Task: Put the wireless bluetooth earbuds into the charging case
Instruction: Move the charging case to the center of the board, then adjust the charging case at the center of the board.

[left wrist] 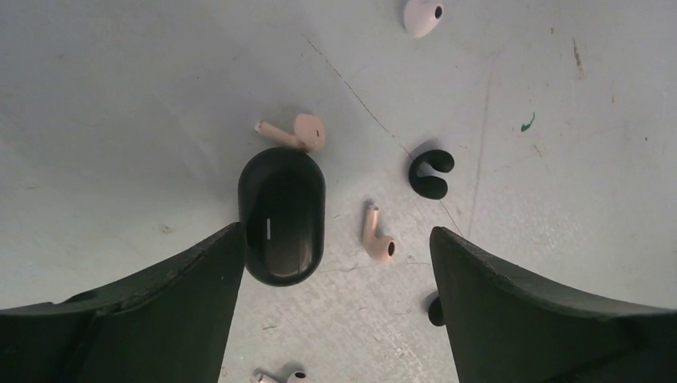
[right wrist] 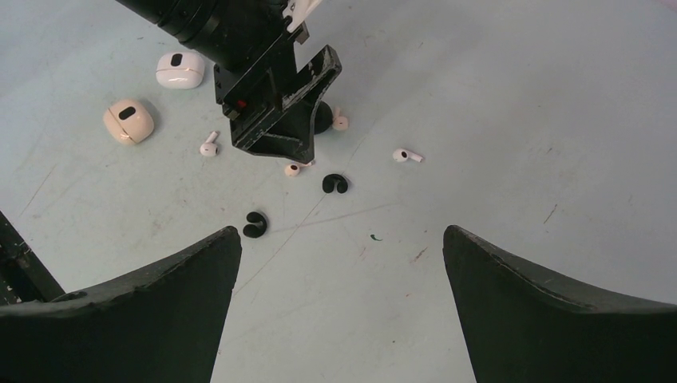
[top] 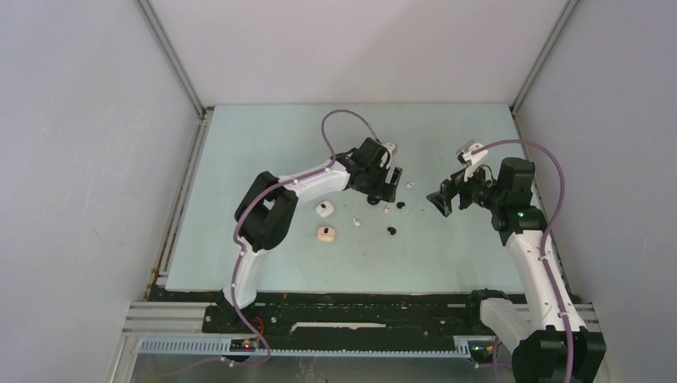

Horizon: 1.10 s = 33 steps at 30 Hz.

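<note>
A black charging case (left wrist: 282, 215) lies closed on the table, just inside the left finger of my left gripper (left wrist: 335, 231), which hangs open above it and holds nothing. Pale stemmed earbuds (left wrist: 378, 239) (left wrist: 295, 133) lie beside the case, one touching its far end. A black C-shaped earbud (left wrist: 431, 173) lies to the right, and another (left wrist: 435, 311) peeks out from behind the right finger. My right gripper (right wrist: 339, 231) is open and empty, hovering to the right of the left gripper (top: 389, 182). Two black earbuds (right wrist: 334, 183) (right wrist: 255, 224) lie ahead of it.
A white case (top: 323, 209) and a beige case (top: 326, 234) sit left of the scattered buds. More white earbuds (right wrist: 407, 155) (right wrist: 209, 146) lie around the left gripper. White walls enclose the pale green table (top: 263, 144) on three sides.
</note>
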Each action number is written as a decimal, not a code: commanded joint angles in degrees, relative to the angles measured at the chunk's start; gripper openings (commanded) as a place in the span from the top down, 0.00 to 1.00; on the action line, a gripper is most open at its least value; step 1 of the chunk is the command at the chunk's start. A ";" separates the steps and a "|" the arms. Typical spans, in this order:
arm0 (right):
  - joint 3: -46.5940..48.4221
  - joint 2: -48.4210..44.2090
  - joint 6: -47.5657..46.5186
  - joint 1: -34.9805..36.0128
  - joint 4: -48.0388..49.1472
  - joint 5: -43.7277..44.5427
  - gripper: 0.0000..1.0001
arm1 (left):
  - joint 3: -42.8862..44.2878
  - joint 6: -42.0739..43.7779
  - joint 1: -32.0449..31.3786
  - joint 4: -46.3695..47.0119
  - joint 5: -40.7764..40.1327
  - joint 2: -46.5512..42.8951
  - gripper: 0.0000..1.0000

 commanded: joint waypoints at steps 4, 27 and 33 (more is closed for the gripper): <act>1.02 0.23 -1.30 0.15 0.19 0.28 0.00 | -3.20 -2.24 -2.10 2.15 3.47 -4.32 0.12; 1.02 0.31 -1.64 0.73 -0.03 0.09 0.00 | -25.62 -0.04 -3.10 -10.33 -15.91 -32.27 0.16; 1.02 0.74 -1.66 0.93 -0.08 0.23 0.00 | -31.98 -3.09 -2.64 -11.97 -21.55 -36.63 0.13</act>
